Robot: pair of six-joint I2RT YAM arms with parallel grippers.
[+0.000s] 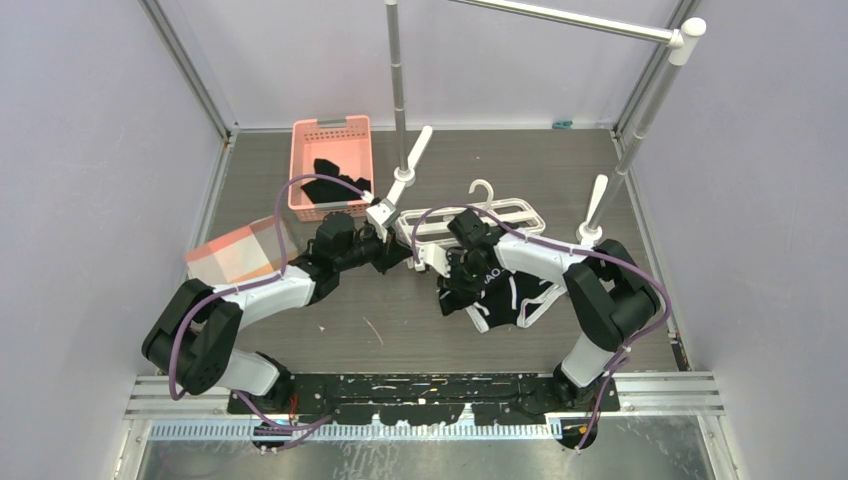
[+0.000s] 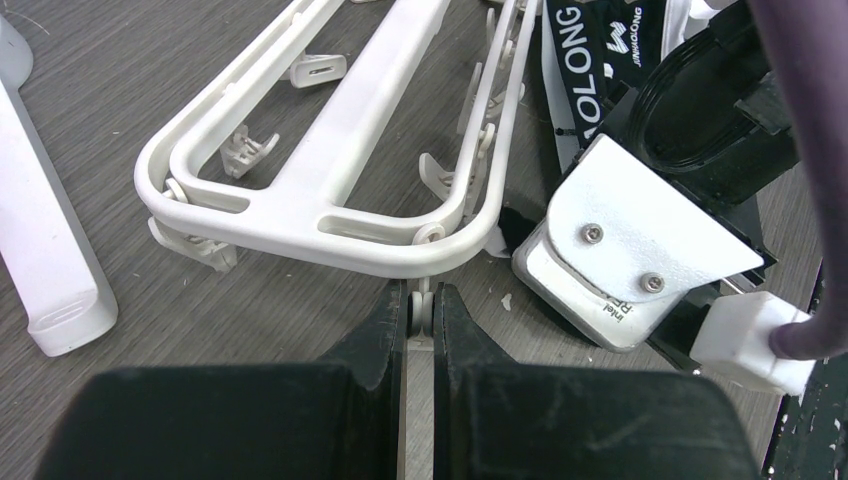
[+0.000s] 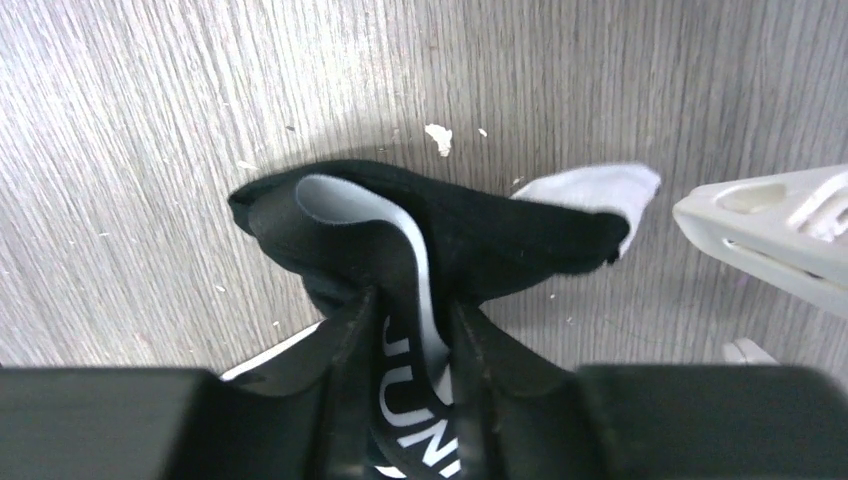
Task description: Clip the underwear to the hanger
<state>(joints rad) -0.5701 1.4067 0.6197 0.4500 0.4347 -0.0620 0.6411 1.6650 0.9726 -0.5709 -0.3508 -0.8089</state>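
— Grey-brown wood grain all over the counter (image 1: 400,330). Spotted the hanger (image 1: 522,212)?
— Yes, held up off the counter by the left pincer near the middle of the top view, hook toward 12 o'clock. White plastic, with small clips along the bars
— And the underwear (image 1: 505,303)?
— Bunched on the counter at 5 o'clock of the hanger, just beside its near bar. Black, with white piping and white lettering on the waistband
— Held by anything?
— Not yet, the right pincer (image 3: 410,310) still closing on a raised fold of the waistband, with white letters between the fingers (image 3: 345,340). Elsewhere resting on the counter
— Close to a clip?
— Near one: white clip (image 3: 770,235) at 3 o'clock in the right wrist view, just apart from the fabric
— And the left pincer (image 2: 420,300)?
— Pressed shut on a thin white tab at the rounded end of the hanger, at its 6 o'clock in the left wrist view. Reaching in from 9 o'clock in the top view
— Anything else around?
— Pink basket (image 1: 330,165) at 10 o'clock of the hanger, with dark cloth lying inside it. Grey rail stand (image 1: 397,80) just beside the basket, with one white foot (image 2: 45,250) at 9 o'clock in the left wrist view
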